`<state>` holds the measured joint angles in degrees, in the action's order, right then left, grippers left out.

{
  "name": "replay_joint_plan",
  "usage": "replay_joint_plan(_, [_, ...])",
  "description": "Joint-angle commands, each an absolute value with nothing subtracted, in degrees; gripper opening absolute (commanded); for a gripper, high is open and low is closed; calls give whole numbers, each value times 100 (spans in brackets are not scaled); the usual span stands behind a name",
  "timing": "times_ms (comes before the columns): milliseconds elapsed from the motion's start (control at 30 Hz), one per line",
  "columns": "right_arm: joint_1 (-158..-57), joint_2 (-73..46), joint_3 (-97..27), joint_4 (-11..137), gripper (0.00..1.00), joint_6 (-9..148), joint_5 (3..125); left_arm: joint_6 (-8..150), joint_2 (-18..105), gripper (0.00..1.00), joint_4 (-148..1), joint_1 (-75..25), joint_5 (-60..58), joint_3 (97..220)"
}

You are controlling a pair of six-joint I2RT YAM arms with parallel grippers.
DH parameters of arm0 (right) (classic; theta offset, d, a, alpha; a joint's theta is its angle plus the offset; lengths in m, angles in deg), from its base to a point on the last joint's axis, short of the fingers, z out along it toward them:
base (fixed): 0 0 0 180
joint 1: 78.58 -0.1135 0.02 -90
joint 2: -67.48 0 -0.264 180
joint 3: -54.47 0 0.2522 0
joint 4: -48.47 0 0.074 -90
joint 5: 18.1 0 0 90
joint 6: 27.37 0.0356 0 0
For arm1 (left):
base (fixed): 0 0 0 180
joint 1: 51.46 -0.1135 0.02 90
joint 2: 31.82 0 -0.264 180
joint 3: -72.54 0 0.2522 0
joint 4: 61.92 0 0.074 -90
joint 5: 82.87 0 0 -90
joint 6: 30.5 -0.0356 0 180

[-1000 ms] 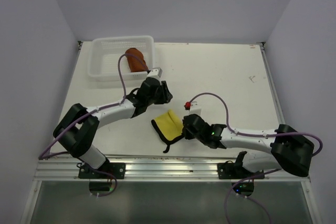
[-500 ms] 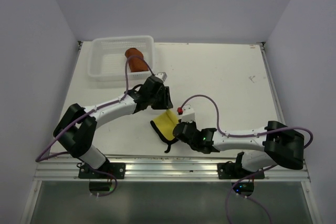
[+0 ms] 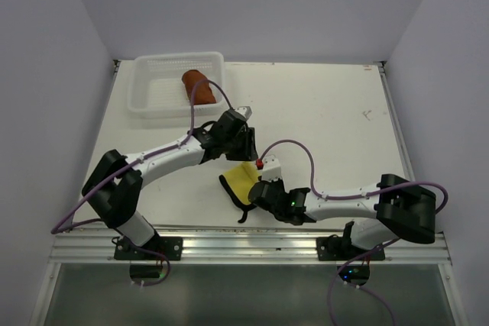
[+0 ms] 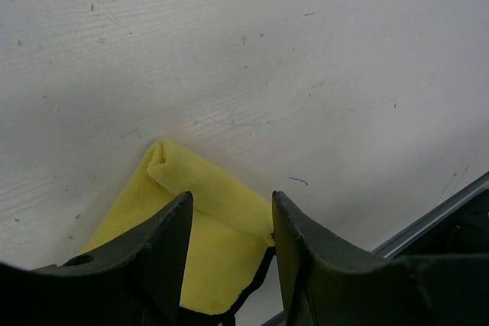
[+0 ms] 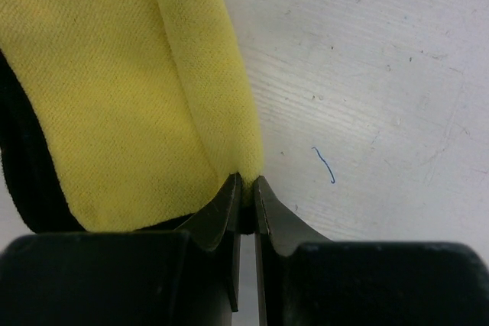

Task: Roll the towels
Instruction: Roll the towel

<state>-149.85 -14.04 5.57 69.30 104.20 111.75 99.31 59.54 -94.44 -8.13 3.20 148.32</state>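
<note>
1. Jaws of the right gripper (image 5: 246, 181) are pressed together on the turned-over edge of the yellow towel (image 5: 114, 97), and they pinch only a thin ridge of cloth at the very fingertips. With so little fabric in the bite, the fold could slip free once the arm pulls or twists. The started roll would then fall flat.
2. The yellow towel lies on the table (image 3: 328, 112) close to its near edge, between the two grippers. It is partly folded, with its dark hem (image 5: 19, 158) on the side away from the pinch. The cloth looks soft and light on a smooth top. A pull along the surface, rather than a turn over it, would likely drag the whole towel instead of winding it.
3. The left gripper (image 4: 231, 204) hangs just over the far end of the same fold with its jaws spread to either side of it, and it grips nothing. If it closes too high it would miss. If it closes too shallow it might catch only the top layer and peel the fold open. The two grippers are near each other, so their fingers could also knock together.
4. Farthest off, the rust-brown towel (image 3: 197, 85) sits rolled in the white mesh basket (image 3: 145, 108) and looks finished. The left arm's purple cable (image 3: 200, 95) loops close beside it, so a wide swing might snag the basket rim or nudge the roll loose.
</note>
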Motion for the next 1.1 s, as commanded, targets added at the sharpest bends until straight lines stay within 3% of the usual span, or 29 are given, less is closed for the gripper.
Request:
replay_joint_plan(0, [-15022, -1452, 423, 6785, 0, 10596, 11444, 9835, 6152, 50, -9572, -743, 493, 14967])
replay_joint_plan(667, [-15180, -1751, 379, 6627, 0, 10588, 11391, 9773, 7075, 50, -9378, -708, 879, 15011])
replay_joint_plan(1067, [-15373, -1891, 291, 6645, 0, 10684, 11566, 9633, 7637, 49, -10142, -497, 1635, 15625])
